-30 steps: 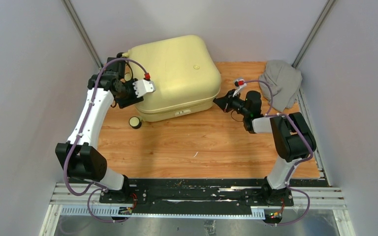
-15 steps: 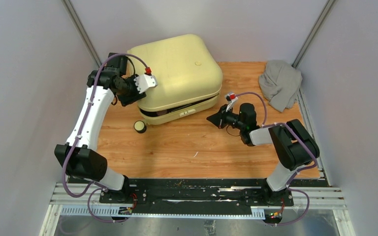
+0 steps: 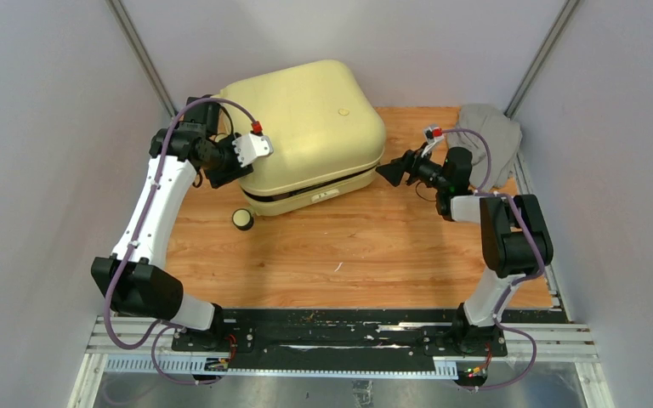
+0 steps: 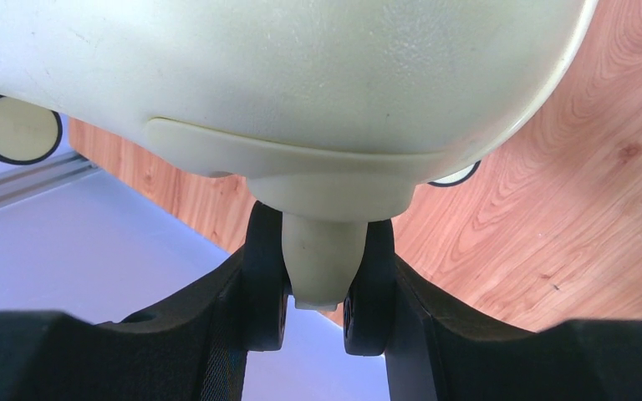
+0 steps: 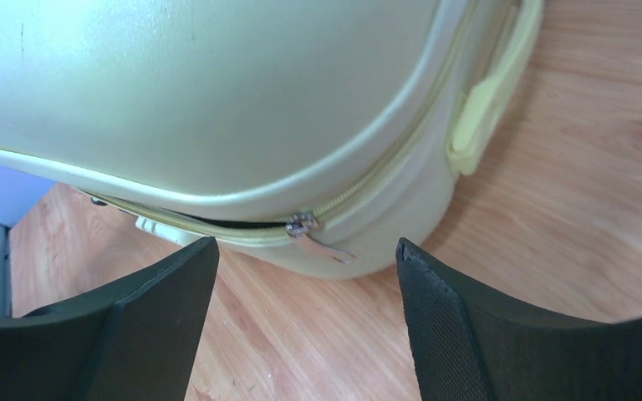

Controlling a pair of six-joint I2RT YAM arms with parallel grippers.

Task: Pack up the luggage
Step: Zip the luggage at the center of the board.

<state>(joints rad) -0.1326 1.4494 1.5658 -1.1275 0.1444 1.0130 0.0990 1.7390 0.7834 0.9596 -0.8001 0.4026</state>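
Left gripper (image 4: pixel 318 288) is closed on a short cream stub (image 4: pixel 322 259) that sticks out from the shell of the luggage (image 3: pixel 306 127); its two black fingers press the stub from both sides. Right gripper (image 5: pixel 305 246) has its fingers spread wide and holds nothing; it stands just beside the right end of the luggage, facing the zip slider (image 5: pixel 301 224). The pale yellow luggage lies flat on the far left part of the wooden table (image 3: pixel 349 246). Its long axis runs across the table, the right end a little farther away. The wheel (image 3: pixel 241 219) end points left. A dark gap shows along its near side. A grey cloth (image 3: pixel 486 140) lies in the far right corner, apart from the luggage.
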